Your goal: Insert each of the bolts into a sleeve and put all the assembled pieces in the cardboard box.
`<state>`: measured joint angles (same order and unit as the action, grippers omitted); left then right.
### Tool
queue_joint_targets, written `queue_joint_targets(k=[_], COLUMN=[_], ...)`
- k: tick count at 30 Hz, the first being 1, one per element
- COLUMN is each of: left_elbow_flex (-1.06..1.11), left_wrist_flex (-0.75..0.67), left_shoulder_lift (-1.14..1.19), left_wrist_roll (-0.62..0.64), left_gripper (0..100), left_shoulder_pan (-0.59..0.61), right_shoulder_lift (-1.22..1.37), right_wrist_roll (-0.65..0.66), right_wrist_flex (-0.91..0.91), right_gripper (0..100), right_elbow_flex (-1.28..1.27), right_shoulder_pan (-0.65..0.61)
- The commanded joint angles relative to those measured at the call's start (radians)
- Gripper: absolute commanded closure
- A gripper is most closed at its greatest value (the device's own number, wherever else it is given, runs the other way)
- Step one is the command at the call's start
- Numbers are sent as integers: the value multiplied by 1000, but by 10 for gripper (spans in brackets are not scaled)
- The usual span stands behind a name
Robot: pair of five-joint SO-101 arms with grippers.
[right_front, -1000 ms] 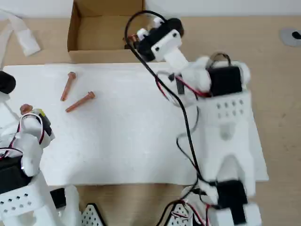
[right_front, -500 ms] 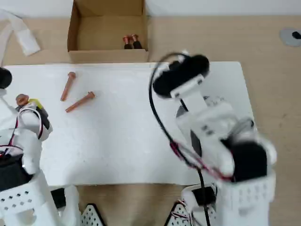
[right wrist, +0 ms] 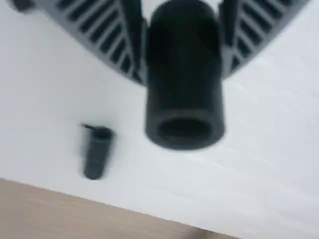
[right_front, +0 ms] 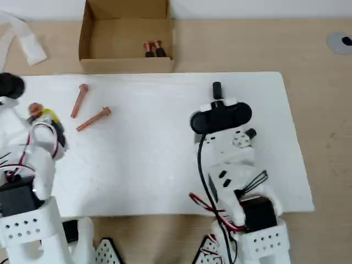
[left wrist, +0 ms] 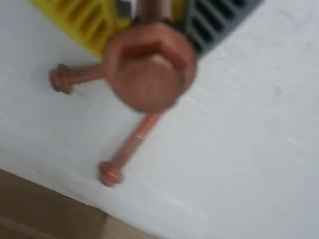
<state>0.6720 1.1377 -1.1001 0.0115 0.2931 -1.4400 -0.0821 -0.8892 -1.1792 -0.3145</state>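
Note:
My left gripper (right_front: 37, 113) stands over the left end of the white mat (right_front: 154, 165), shut on a copper bolt (right_front: 35, 108) whose head (left wrist: 149, 67) faces the left wrist camera. Two more copper bolts (right_front: 80, 100) (right_front: 93, 119) lie loose on the mat just right of it, and they show again (left wrist: 77, 75) (left wrist: 130, 144) beneath the held one. Mid-mat, my right gripper (right_front: 216, 99) is shut on a black sleeve (right wrist: 184, 84). Two other black sleeves lie on the mat. Assembled pieces (right_front: 153, 48) rest inside the box.
The white mat's far edge (right_front: 231, 73) runs just short of the box. Bare wooden table (right_front: 264, 44) lies beyond it to the right. White strips (right_front: 27, 47) lie at the far left and a grey disc (right_front: 341, 43) at the far right.
The right arm has drawn back from the box to mid-mat, leaving the assembled pieces in the box, and a black sleeve now shows in its gripper. The left gripper with its bolt has shifted slightly farther away.

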Motion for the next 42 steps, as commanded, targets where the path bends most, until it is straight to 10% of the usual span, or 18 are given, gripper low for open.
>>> queue_joint_targets(k=[1,15,42], left_elbow_flex=[-11,-12,49], left_wrist_flex=[-28,-192,-235], left_shoulder_lift=[-16,-19,-438], left_wrist_roll=[-5,-5,-6], left_gripper=[995,995,995], left_shoulder_pan=[-92,-358,-750], right_shoulder_lift=[-24,-19,-19], right_wrist_roll=[-61,-58,-8], right_wrist_flex=[115,466,644], right_gripper=[988,988,988], right_elbow_flex=[-38,-120,-266], right_shoulder_pan=[-77,-450,-529])
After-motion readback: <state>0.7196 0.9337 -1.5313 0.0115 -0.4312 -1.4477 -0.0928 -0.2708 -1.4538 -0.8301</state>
